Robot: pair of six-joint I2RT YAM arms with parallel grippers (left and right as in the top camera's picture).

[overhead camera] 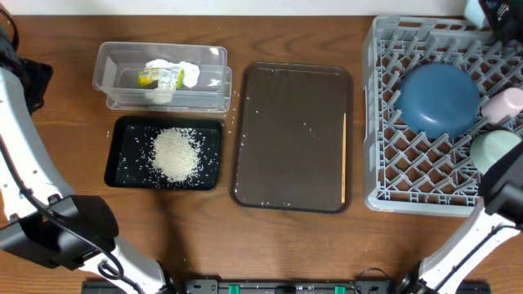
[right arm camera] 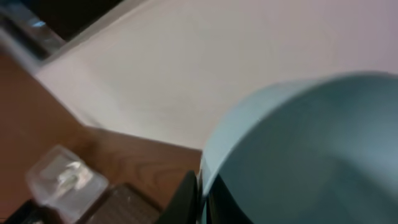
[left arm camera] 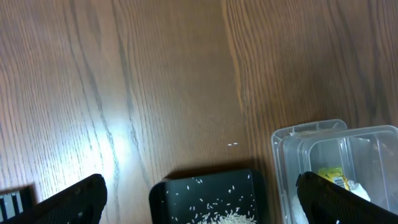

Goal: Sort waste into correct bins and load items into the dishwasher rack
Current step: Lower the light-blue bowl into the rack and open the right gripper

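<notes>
The clear tub [overhead camera: 110,69] holds the crumpled tissue [overhead camera: 181,73] and the yellow-green wrapper [overhead camera: 157,77]. The black tray [overhead camera: 122,135] holds the rice heap [overhead camera: 175,153]. The grey rack [overhead camera: 384,122] holds the dark blue bowl [overhead camera: 439,98], the pink cup [overhead camera: 505,104] and the mint-green bowl [overhead camera: 495,151]. My left gripper [left arm camera: 199,186] is open and empty, above the black tray's [left arm camera: 186,190] end and the tub [left arm camera: 348,146]. My right gripper [right arm camera: 202,186] is shut on the rim of the light blue bowl [right arm camera: 311,143], at the rack's far right corner [overhead camera: 476,10].
The flat brown serving tray [overhead camera: 294,139] lies between the black tray and the rack, with a few stray grains on it. Both arm bases stand near the middle of the table's front edge. Bare wood lies left of the tub.
</notes>
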